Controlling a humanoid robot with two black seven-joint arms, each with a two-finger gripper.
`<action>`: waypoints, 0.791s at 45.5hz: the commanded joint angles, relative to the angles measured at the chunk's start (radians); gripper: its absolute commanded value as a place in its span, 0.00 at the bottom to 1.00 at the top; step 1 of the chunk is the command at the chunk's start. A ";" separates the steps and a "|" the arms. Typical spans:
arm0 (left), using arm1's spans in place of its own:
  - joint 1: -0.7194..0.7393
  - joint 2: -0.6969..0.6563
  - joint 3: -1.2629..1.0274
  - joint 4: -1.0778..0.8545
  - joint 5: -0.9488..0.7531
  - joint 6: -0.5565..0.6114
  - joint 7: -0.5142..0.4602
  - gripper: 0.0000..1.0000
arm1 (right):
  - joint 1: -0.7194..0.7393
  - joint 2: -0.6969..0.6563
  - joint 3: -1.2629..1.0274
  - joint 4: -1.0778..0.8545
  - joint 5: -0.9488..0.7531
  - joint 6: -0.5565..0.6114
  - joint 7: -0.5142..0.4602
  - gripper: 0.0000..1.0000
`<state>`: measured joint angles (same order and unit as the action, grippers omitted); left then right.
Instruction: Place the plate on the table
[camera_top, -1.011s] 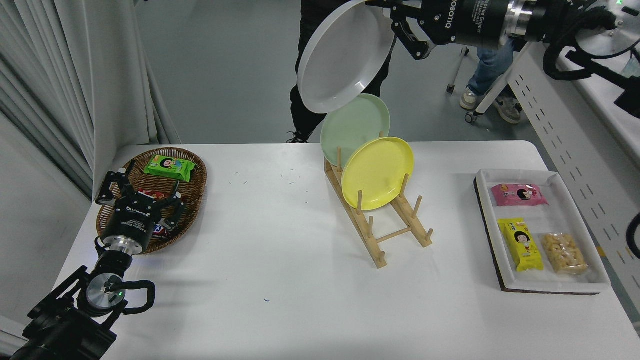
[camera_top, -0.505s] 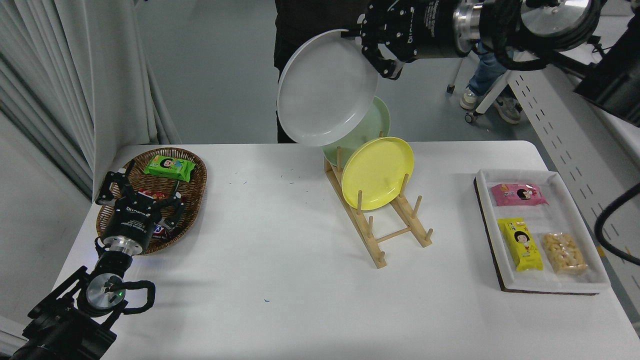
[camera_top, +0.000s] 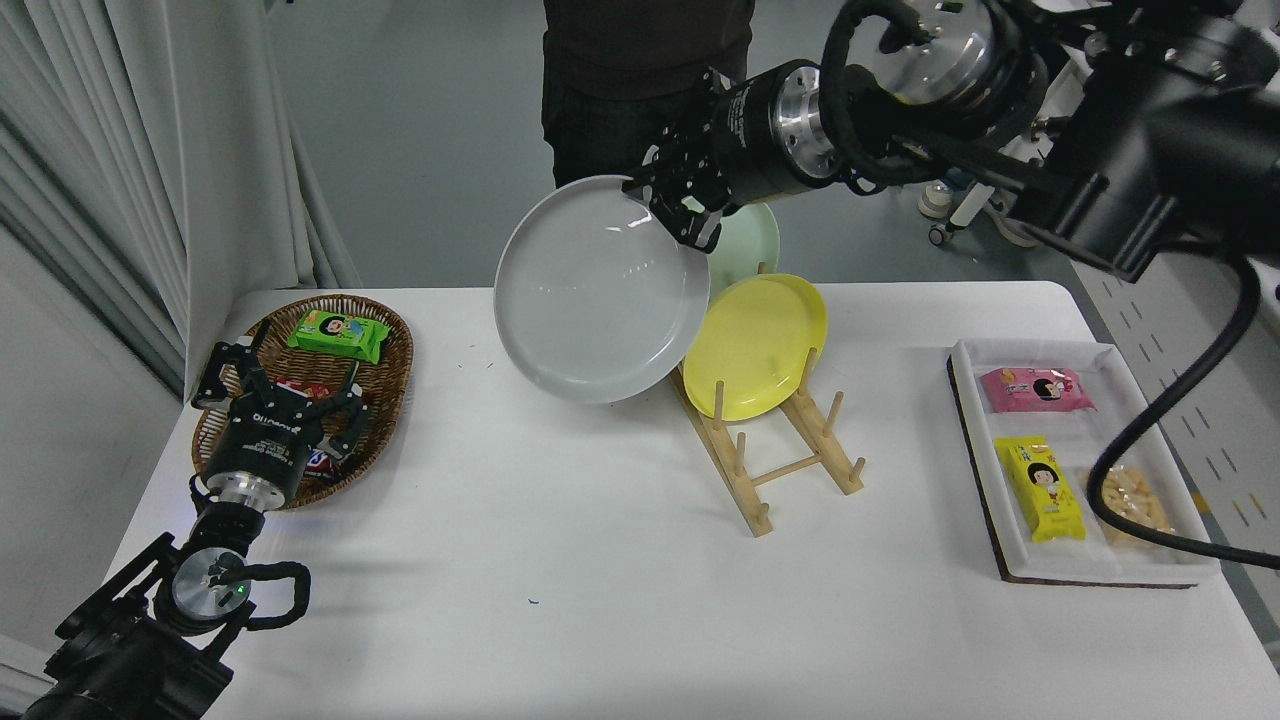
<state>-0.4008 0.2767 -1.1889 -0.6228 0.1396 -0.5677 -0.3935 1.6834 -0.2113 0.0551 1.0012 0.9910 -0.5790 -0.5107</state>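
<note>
The only lettering that can be partly made out is white brand print, upside down, on the black cylindrical body of the left gripper (camera_top: 283, 392) at the near left; it appears to read "ROBOTIQ". The snack wrappers' print is illegible.

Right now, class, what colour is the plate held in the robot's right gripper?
Pale grey plate, clearest in the head view.

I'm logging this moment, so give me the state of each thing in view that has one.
Round pale grey plate: held tilted in the air by its rim.
Right claw: shut on the plate.
Left claw: open, parked over the wicker basket.
Yellow plate: upright in the wooden rack.
Mint-green plate: upright behind it.
</note>
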 joint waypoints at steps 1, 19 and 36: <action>-0.001 0.001 0.000 0.000 0.000 -0.001 -0.001 0.98 | -0.048 0.076 0.081 -0.001 0.006 -0.234 -0.005 0.00; -0.001 -0.001 0.000 0.000 0.000 0.000 0.001 0.98 | -0.177 0.133 0.155 -0.009 -0.084 -0.294 -0.006 0.00; -0.001 -0.001 0.000 0.000 0.000 0.000 0.001 0.98 | -0.356 0.211 0.236 -0.156 -0.150 -0.294 -0.003 0.00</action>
<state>-0.4012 0.2769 -1.1889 -0.6228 0.1396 -0.5683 -0.3934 1.4402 -0.0587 0.2314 0.9428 0.9039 -0.8634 -0.5152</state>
